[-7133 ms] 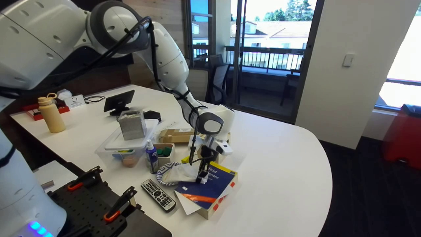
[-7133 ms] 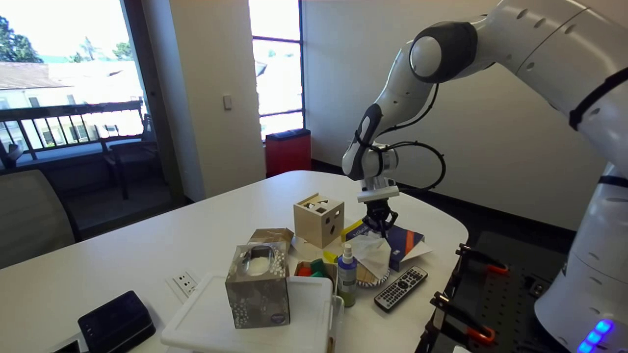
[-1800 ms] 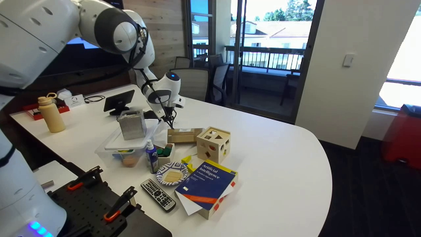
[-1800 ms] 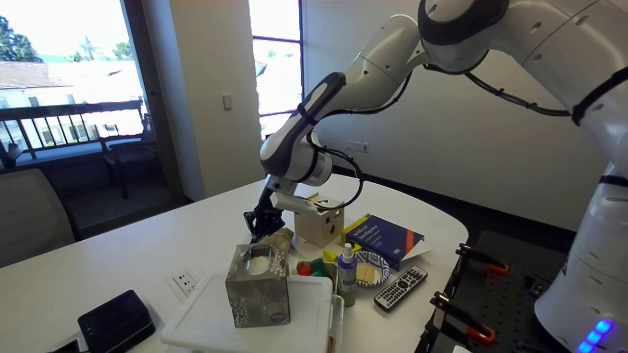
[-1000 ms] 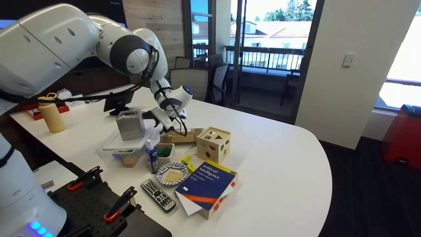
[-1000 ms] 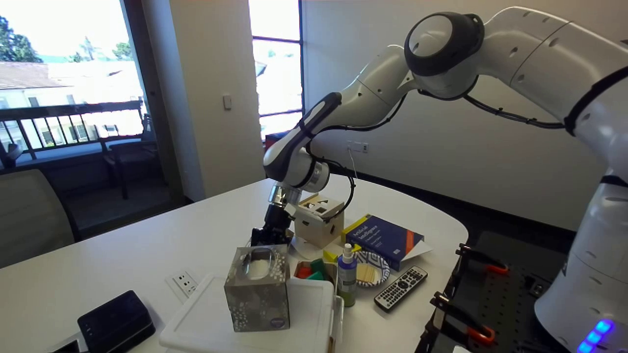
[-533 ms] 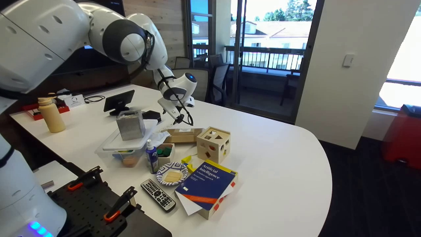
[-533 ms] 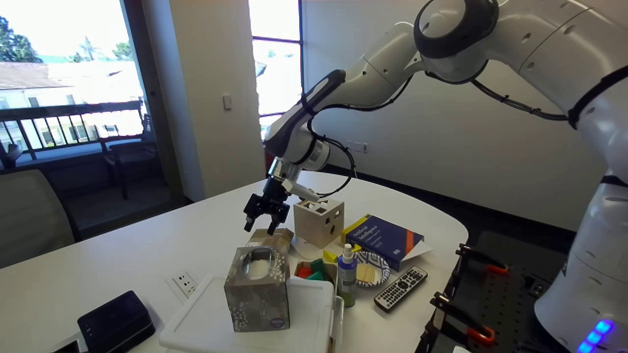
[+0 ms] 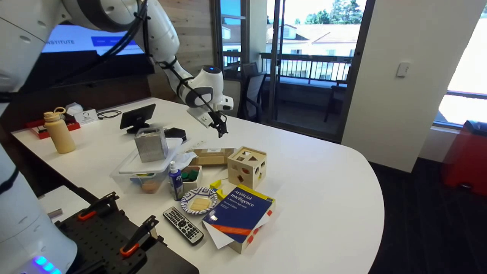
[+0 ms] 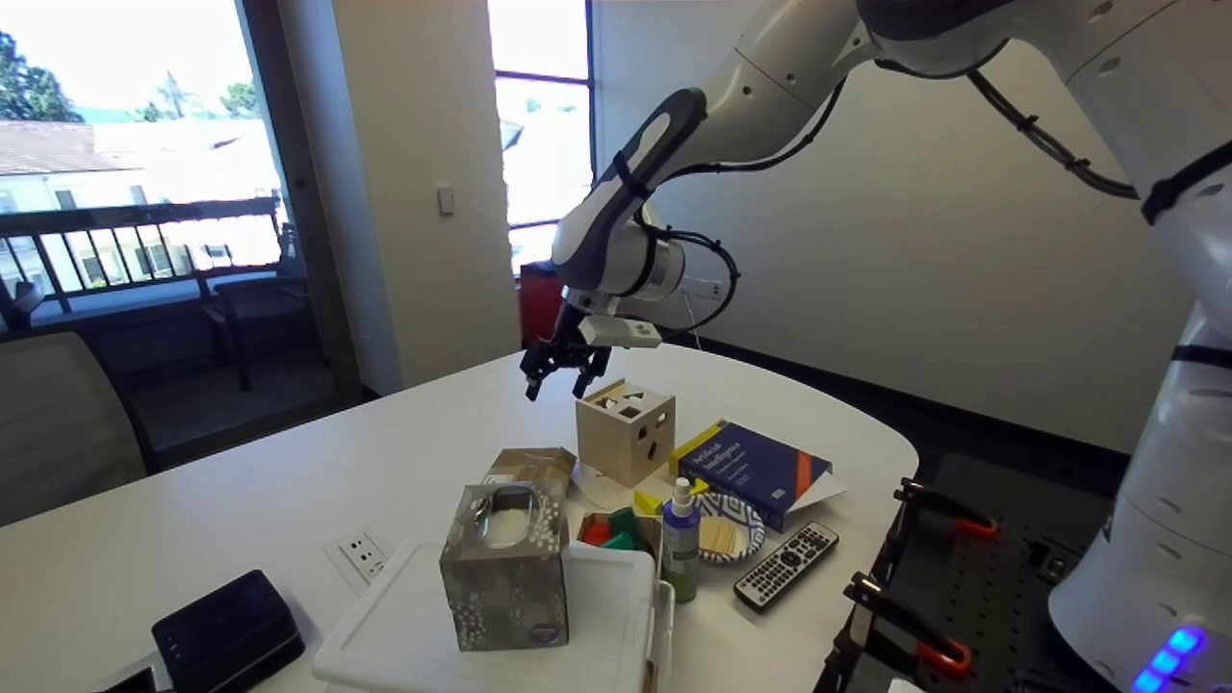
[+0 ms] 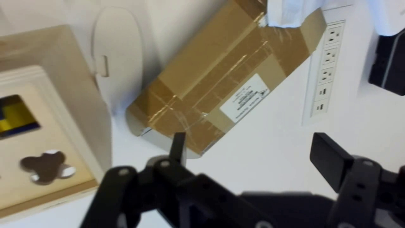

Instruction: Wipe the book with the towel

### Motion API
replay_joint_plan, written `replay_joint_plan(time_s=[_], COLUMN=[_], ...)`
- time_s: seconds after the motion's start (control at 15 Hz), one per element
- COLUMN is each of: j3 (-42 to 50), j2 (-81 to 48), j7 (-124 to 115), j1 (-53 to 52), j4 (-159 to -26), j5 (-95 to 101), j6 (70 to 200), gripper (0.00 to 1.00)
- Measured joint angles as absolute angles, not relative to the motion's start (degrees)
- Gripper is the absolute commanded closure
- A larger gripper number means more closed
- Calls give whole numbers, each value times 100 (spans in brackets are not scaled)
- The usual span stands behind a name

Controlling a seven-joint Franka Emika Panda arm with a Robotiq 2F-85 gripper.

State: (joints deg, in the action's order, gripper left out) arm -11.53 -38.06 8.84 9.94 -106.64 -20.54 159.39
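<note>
The book point(image 9: 239, 211), dark blue with a yellow band along its top, lies flat on the table in both exterior views. The towel point(image 9: 184, 160), a thin crumpled white sheet, rests between the plastic bin and the cardboard box; in the wrist view a corner of the towel point(image 11: 284, 14) shows at the top, over the box's end. It is hidden in an exterior view behind the tissue box point(image 10: 505, 577). My gripper point(image 10: 557, 387) hovers above the table behind the wooden cube, away from both towel and book. In the wrist view its fingers point(image 11: 330, 161) stand wide apart with nothing between them.
Close to the gripper are the wooden shape cube point(image 9: 247, 167) and cardboard box point(image 11: 205, 85). A spray bottle point(image 9: 176, 182), patterned plate point(image 9: 184, 205), remote point(image 9: 182, 225) and lidded plastic bin point(image 9: 133, 179) crowd the book's side. Tissue box stands on the bin.
Several seconds ago my gripper held the towel over the book. It has since carried it toward the plastic bin, let go, opened wide, then risen and drawn away toward the cube's far side.
</note>
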Motion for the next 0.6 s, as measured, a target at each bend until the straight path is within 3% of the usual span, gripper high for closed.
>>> replay_joint_plan(time_s=[0.33, 0.6], j3=[413, 721], j2=[-3127, -2790], j7=[-854, -1316], j1=[-213, -464], j4=[-11373, -11528], j5=[-804, -303], j6=[15694, 14966], gripper=[0, 0])
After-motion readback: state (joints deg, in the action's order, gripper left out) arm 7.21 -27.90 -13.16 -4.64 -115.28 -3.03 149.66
